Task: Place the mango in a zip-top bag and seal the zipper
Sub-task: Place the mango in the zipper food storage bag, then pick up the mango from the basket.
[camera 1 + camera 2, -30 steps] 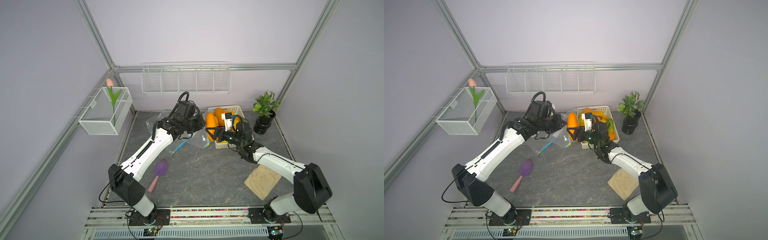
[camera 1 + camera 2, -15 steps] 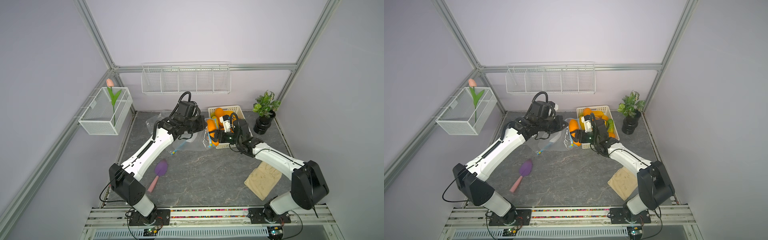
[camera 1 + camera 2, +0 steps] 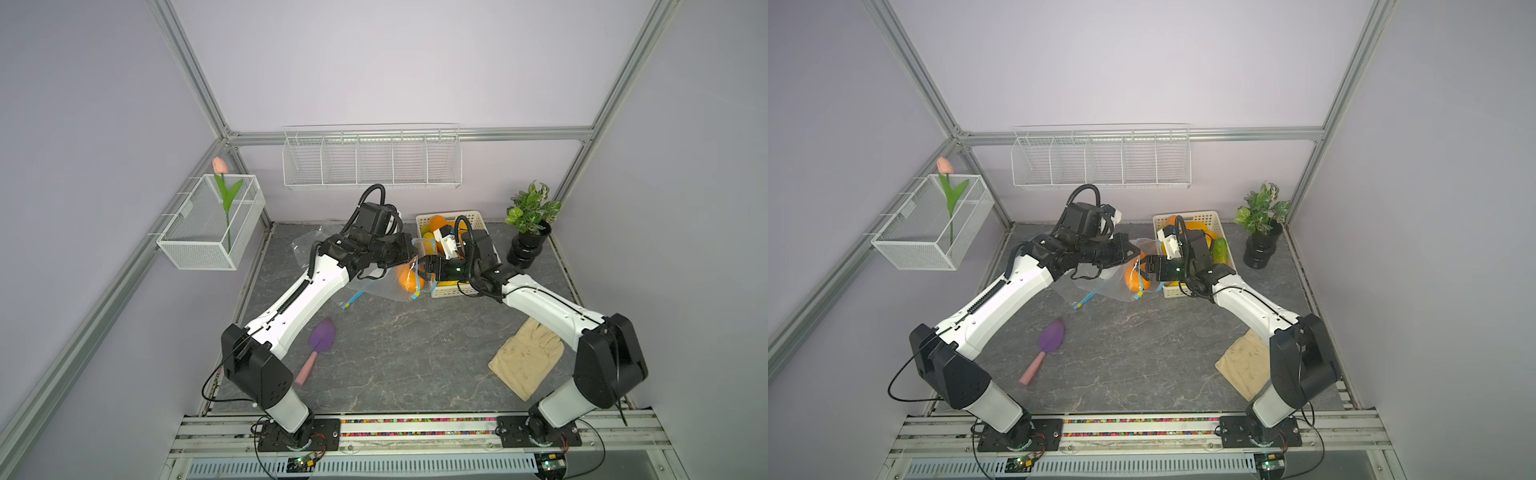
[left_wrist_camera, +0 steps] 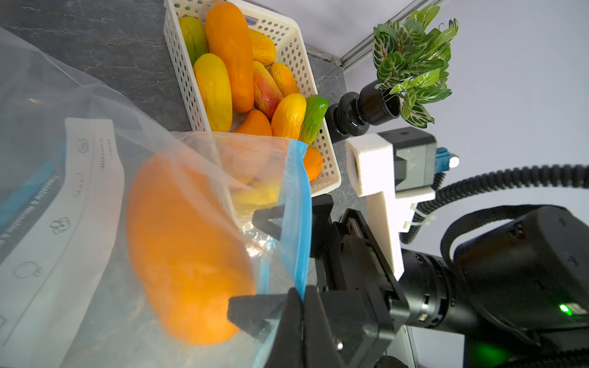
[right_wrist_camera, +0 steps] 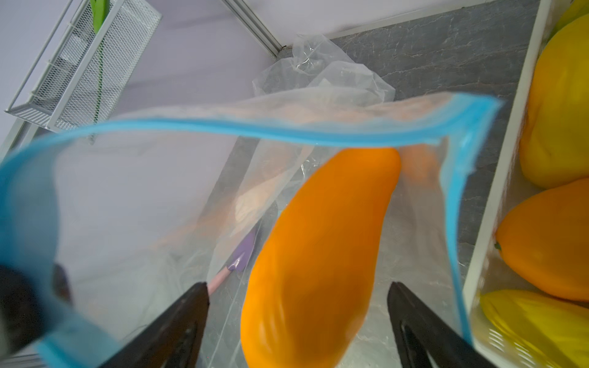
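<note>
Since a second ago the right gripper (image 5: 298,286) has brought the mango (image 5: 318,239) inside the zip-top bag (image 5: 153,197) and now stands spread clear of it. The left gripper (image 4: 301,298) stays pinched on the blue zipper rim (image 4: 299,207), beside the basket (image 4: 287,38) on the table (image 3: 395,353).

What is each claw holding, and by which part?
Left claw pinches the zip-top bag by its blue zipper edge. Right claw holds nothing: open, its fingers flank the mango inside the bag.
</note>
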`<action>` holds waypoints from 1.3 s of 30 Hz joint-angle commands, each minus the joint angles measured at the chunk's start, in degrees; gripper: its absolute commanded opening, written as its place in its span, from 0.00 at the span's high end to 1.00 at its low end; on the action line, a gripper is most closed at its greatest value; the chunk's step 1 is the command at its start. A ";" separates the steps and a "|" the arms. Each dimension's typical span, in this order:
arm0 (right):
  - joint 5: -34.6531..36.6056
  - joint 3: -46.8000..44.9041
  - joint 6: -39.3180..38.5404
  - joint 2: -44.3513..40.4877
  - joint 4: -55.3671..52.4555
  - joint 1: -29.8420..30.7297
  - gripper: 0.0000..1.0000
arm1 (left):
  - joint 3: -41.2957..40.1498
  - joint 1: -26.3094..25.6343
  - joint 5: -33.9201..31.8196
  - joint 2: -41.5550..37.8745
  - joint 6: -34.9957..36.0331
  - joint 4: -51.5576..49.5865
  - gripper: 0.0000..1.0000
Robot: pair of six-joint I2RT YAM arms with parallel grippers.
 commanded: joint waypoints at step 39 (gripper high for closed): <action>19.43 23.99 3.78 27.41 -28.79 -10.26 0.02 | -11.57 4.67 0.18 -5.36 3.87 3.25 1.00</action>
